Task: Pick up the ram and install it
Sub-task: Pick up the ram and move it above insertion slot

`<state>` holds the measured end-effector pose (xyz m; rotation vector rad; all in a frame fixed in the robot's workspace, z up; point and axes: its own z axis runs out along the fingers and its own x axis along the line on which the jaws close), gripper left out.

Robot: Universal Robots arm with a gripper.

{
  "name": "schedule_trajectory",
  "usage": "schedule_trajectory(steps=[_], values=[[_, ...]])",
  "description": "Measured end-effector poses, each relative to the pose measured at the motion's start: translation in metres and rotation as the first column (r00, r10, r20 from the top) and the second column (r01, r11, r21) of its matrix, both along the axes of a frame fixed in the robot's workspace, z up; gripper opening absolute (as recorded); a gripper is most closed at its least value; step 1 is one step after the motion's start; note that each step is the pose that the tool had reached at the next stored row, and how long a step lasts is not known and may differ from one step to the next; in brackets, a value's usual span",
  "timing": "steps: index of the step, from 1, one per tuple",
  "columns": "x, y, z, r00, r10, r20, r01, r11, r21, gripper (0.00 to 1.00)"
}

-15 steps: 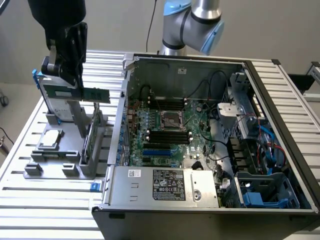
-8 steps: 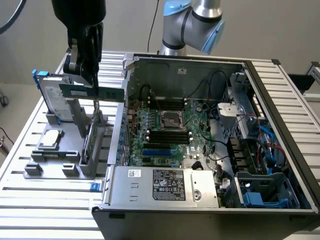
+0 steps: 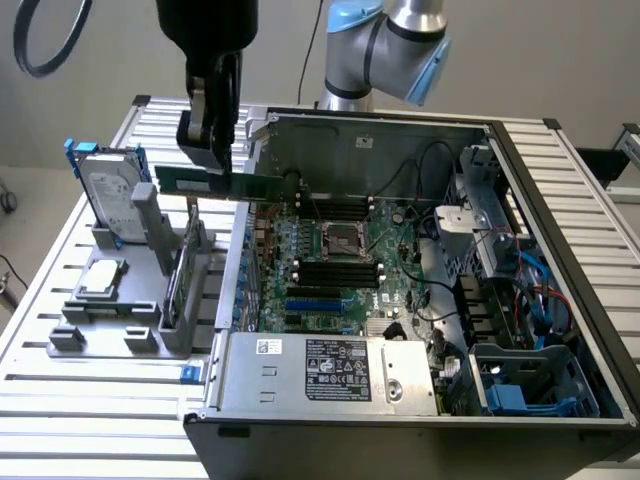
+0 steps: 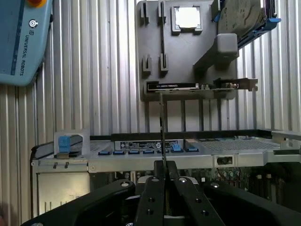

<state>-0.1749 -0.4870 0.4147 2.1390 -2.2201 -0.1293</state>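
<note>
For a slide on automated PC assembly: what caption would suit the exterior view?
Gripper holds the ram level over the side wall of the open computer case, beside the grey parts fixture.

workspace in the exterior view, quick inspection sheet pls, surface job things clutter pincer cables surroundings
surface: slatted metal table, open computer case on it
job's things: ram held level in the air by the case's wall on the exterior view's left
clutter: grey fixture with hard drive and processor chip
grippers: pincer shut on ram
cables: black and blue wires inside case; black loop hanging above
surroundings: grey and blue robot arm behind the case, plain grey wall
</note>
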Motion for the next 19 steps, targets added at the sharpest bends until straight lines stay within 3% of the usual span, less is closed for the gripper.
schedule_trajectory(steps=[4, 7, 19], values=[[0.017, 0.0045, -0.0001, 1.0000, 0.000, 0.0000, 0.000, 1.0000, 0.0000, 0.14], [0.028, 0.0103, -0.0007, 1.0000, 0.000, 0.0000, 0.000, 1.0000, 0.0001, 0.14], [0.064, 0.0453, -0.0128, 1.0000, 0.000, 0.0000, 0.000, 1.0000, 0.0000, 0.14]])
